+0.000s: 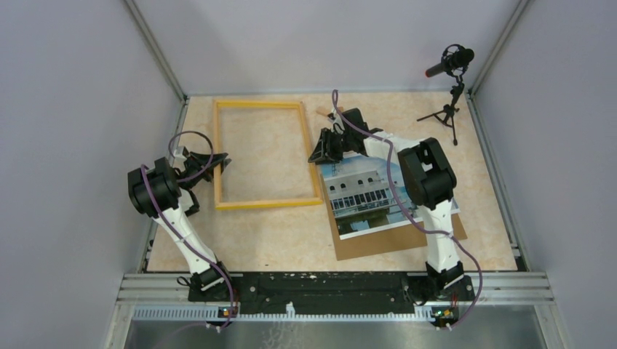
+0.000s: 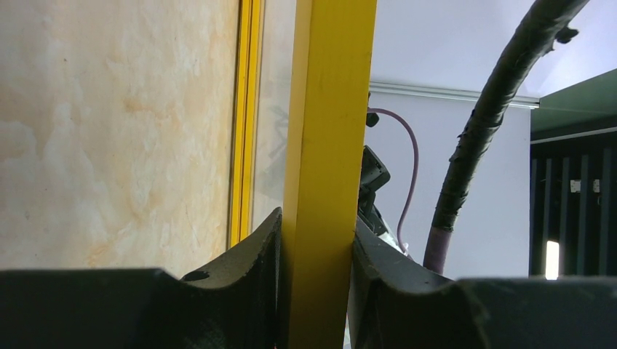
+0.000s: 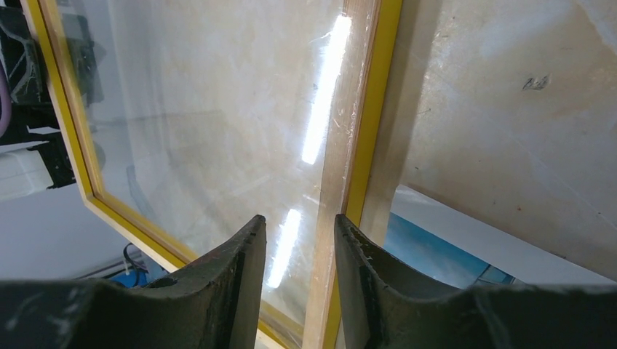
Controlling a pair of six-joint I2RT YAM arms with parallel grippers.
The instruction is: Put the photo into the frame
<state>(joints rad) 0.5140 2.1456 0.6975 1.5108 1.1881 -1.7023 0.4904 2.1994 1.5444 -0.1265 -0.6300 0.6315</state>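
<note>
While the photo [image 1: 364, 190] lies outside the frame [image 1: 265, 204], the task is judged to be at an early step: the frame is being taken in hand at both sides, and the photo is not yet touched. From above, the frame is seen held up off the table [image 1: 276, 243] at its left side, left of centre. The photo rests face up on a brown board [image 1: 378, 241] just to its right. The left gripper [image 1: 218, 163] is set on the frame's left rail, and the right gripper [image 1: 324, 149] at its right rail, near the photo's far corner.

At the left wrist, the frame [image 2: 327, 145] is seen as a yellow rail clamped between the two fingers [image 2: 251, 251], which press it from either side. The left gripper is thus holding the frame.

At the right wrist, the right gripper [image 3: 298, 229] is seen with a narrow gap, one finger over the frame's glossy pane [image 3: 218, 109], the other in front of the rail. Whether the rail is pinched cannot be told. A blue and white strip, taken to be the photo [image 3: 429, 254], is seen beyond the rail.

Next, a firm hold on the right rail is judged to be needed, matched to the left one, so that the thin frame is not twisted when handled. The frame looks slim, yellow-orange and glazed. The photo shows a white building under blue sky, with a white border.
</note>
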